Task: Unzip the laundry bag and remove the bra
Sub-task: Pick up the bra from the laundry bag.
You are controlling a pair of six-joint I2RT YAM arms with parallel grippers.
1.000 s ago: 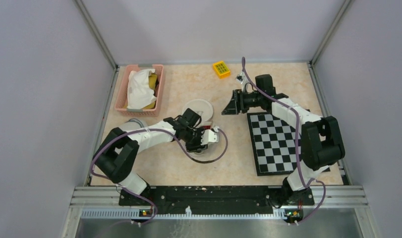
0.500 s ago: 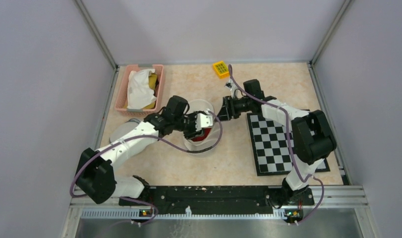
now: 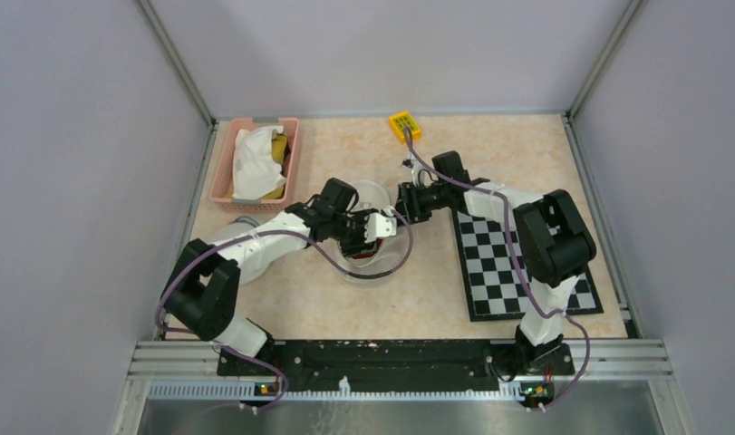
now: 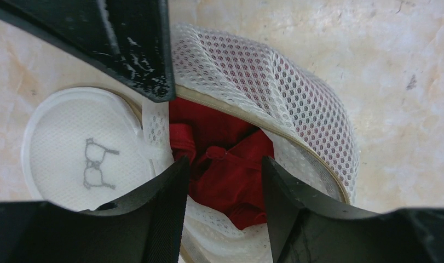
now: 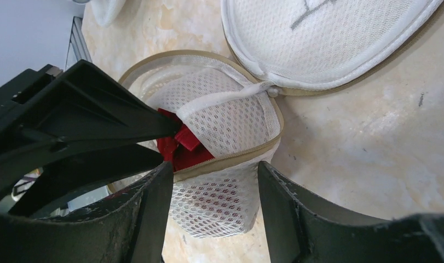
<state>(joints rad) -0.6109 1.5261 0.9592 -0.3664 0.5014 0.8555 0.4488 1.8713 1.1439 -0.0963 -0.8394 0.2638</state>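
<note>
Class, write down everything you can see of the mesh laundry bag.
The laundry bag is white honeycomb mesh with a beige zip rim, round, unzipped, its lid folded flat on the table, printed with a bra outline. A red bra lies bunched inside. The right end effector straddles its wall.

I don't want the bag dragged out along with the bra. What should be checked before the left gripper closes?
1. Bag unzipped, lid flipped aside: ok.
2. Bra showing in the opening: ok.
3. Left gripper open astride the bra: ok.
4. Bag clear of that gripper's closing path: cannot tell.
5. Right gripper gripping the bag to steady it: not ok, it stands open at the bag's side.
</note>
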